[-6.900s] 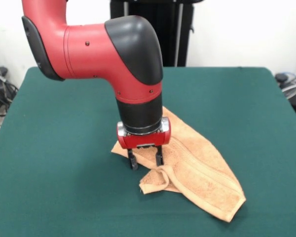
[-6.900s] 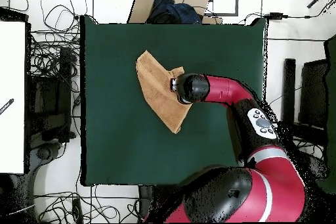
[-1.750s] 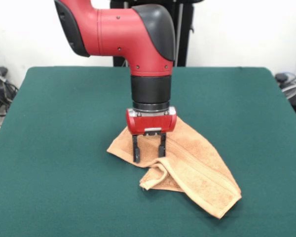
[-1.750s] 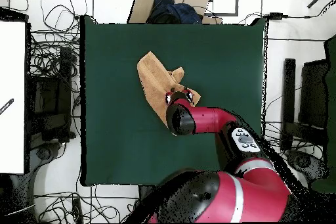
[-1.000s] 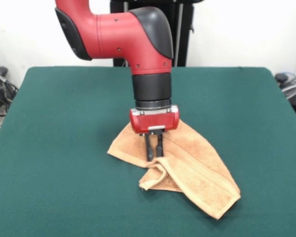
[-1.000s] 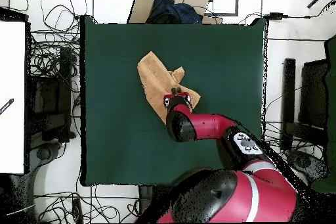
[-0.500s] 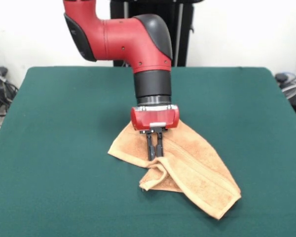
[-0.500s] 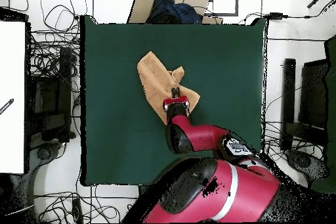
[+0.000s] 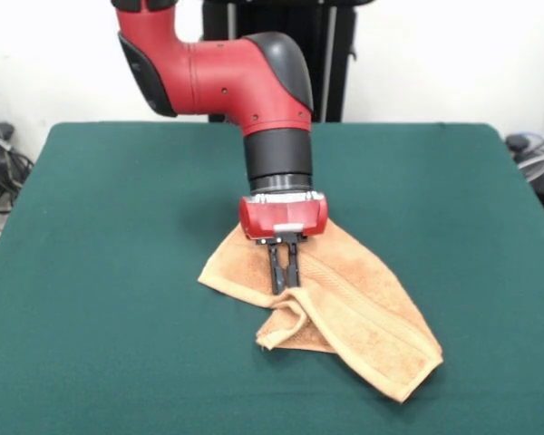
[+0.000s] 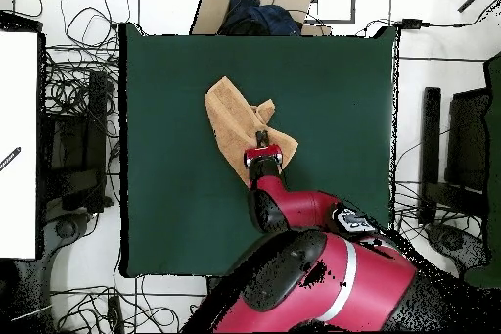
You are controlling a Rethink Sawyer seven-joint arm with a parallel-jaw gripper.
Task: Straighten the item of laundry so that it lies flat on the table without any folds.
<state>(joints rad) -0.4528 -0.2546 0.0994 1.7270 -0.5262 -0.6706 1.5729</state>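
Observation:
The peach-orange towel (image 9: 344,313) lies folded over on the green table (image 9: 118,272), stretched from the centre toward the front right, with a curled fold at its front edge. It also shows in the overhead view (image 10: 230,119). My gripper (image 9: 284,285) points down at a slant onto the towel near that curled fold, and its two black fingers are pressed together on a pinch of the cloth. In the overhead view the gripper (image 10: 260,138) sits on the towel's lower right part, with the arm covering the cloth behind it.
The table (image 10: 166,213) is bounded by cables and equipment on the floor (image 10: 73,105). A cardboard box (image 10: 256,2) stands beyond its top edge in the overhead view. The robot's arm (image 10: 294,208) reaches over the table's lower right part.
The gripper went from open over the towel to shut on the cloth. In the last second the arm shifted slightly; the towel has hardly moved.

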